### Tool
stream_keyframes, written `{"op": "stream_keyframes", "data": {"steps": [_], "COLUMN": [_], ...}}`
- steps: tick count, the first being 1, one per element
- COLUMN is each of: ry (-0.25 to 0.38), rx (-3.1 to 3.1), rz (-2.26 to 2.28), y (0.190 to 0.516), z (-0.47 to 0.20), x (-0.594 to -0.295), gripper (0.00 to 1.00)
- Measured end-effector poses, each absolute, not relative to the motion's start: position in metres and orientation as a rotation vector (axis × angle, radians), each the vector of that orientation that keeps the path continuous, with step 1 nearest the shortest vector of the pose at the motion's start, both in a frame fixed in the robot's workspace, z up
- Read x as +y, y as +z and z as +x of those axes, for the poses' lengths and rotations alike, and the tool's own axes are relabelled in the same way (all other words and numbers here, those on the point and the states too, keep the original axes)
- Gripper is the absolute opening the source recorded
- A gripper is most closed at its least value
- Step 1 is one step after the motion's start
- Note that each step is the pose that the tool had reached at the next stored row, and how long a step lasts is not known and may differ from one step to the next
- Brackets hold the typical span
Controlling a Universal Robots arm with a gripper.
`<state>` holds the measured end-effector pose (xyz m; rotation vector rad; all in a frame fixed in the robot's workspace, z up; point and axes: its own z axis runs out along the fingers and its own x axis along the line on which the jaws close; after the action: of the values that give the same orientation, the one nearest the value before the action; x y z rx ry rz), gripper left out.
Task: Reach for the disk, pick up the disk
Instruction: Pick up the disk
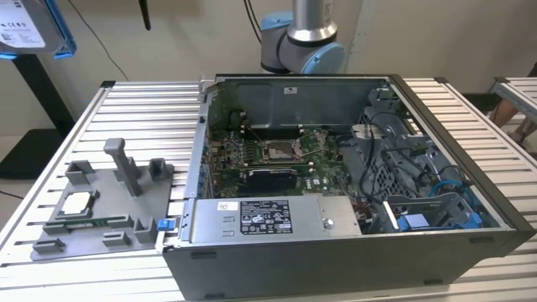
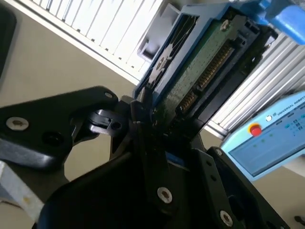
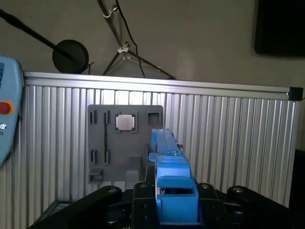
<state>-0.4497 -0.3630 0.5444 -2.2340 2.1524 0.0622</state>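
The disk [image 1: 27, 26] hangs high at the exterior view's upper left, well above the table, with its white label and a blue rail showing. In the second wrist view the disk [image 2: 205, 71] shows its green circuit board and connector between blue rails, and my gripper [image 2: 147, 117] is shut on its lower end. In the first wrist view I see the disk [image 3: 170, 162] edge-on as a blue rail, clamped between the black fingers [image 3: 143, 195] of my gripper [image 3: 175, 200].
An open computer case [image 1: 353, 189] takes up the middle of the slatted table [image 1: 143, 107]. A grey fixture plate [image 1: 100, 207] with a small square silver chip [image 3: 125, 122] lies at the exterior view's left. A teach pendant [image 2: 267, 138] with a red button lies below.
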Motion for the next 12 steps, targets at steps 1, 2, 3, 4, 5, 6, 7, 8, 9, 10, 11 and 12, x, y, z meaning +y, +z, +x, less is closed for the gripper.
{"op": "stream_keyframes", "data": {"steps": [1,2,3,4,5,6,7,8,9,10,11,12], "ry": [0.062,0.062,0.062,0.062,0.062,0.062,0.062,0.062,0.063,0.063,0.063,0.064], "rx": [2.153,2.153,2.153,2.153,2.153,2.153,2.153,2.153,2.153,2.153,2.153,2.153], "rz": [-2.234,-2.234,-2.234,-2.234,-2.234,-2.234,-2.234,-2.234,-2.234,-2.234,-2.234,-2.235], "y": [0.545,0.545,0.545,0.545,0.545,0.545,0.545,0.545,0.545,0.545,0.545,0.545], "z": [-0.450,-0.450,-0.450,-0.450,-0.450,-0.450,-0.448,-0.445,-0.441,-0.437,-0.432,-0.428], "x": [-0.363,-0.363,-0.363,-0.363,-0.363,-0.363,-0.363,-0.363,-0.363,-0.363,-0.363,-0.363], "gripper": [0.00,0.00,0.00,0.00,0.00,0.00,0.00,0.00,0.00,0.00,0.00,0.00]}}
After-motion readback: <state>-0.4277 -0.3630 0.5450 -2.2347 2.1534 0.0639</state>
